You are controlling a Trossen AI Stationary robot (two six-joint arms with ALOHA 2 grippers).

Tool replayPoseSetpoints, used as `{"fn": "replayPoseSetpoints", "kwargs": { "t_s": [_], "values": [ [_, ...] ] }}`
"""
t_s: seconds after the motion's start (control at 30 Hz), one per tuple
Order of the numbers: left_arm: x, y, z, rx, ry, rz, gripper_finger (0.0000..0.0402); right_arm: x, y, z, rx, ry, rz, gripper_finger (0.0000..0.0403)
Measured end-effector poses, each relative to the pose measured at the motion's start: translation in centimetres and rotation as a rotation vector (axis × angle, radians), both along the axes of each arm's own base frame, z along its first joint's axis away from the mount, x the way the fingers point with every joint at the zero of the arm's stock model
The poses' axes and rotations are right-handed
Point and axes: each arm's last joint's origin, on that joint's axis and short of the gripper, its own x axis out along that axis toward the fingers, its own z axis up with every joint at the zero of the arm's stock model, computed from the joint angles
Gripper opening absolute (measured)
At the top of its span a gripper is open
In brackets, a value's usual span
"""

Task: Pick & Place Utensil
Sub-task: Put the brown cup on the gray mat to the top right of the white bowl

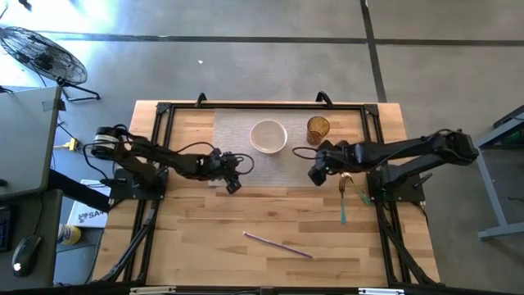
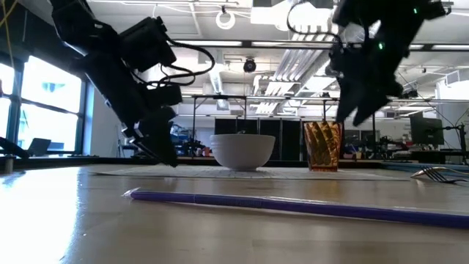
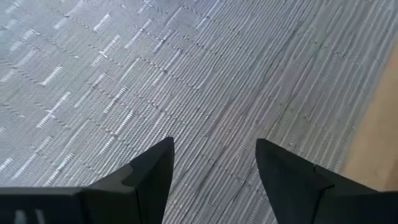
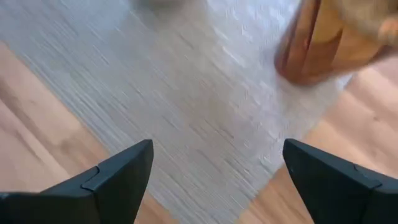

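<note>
Both pincers are hanging apart and empty: right pincer (image 1: 318,174) near the fork (image 1: 343,197), left pincer (image 1: 232,182) waiting. Right should be dropping onto the fork's handle, squarely across it.

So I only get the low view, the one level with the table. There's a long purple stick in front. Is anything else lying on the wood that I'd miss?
Observer: Yes. From above, a fork with a teal handle lies near the right arm's base.
Operator: Is the right claw holding anything?
Observer: No. The right gripper is open and empty above the grey mat.
Operator: And the left one?
Observer: The left gripper is open too, with only mat beneath.
</note>
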Motion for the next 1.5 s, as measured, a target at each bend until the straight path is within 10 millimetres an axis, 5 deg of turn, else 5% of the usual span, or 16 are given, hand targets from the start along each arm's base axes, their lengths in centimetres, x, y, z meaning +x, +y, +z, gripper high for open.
{"fn": "replayPoseSetpoints", "kwargs": {
  "t_s": [0.27,0.57,0.77,1.03,1.5],
  "values": [
    [-1.6,-1.4,3.0,0.051,-0.042,0.008,0.022,1.6,-1.3,4.6,-0.085,-0.117,-0.009,0.0353],
    [-2.3,-3.2,4.6,0.054,-0.107,-0.057,0.022,1.0,-4.6,4.4,-0.114,-0.073,-0.137,0.0353],
    [-2.6,-3.4,4.4,0.046,-0.076,-0.05,0.022,0.4,-5.0,4.3,-0.159,-0.028,-0.213,0.0353],
    [-2.7,-3.6,4.3,0.038,-0.069,-0.052,0.022,0.3,-5.0,2.6,-0.108,0.032,-0.296,0.0387],
    [-2.7,-3.5,4.3,0.024,-0.069,-0.042,0.022,-1.5,-4.9,-6.7,-0.263,-0.162,-0.269,0.0395]
  ]
}}
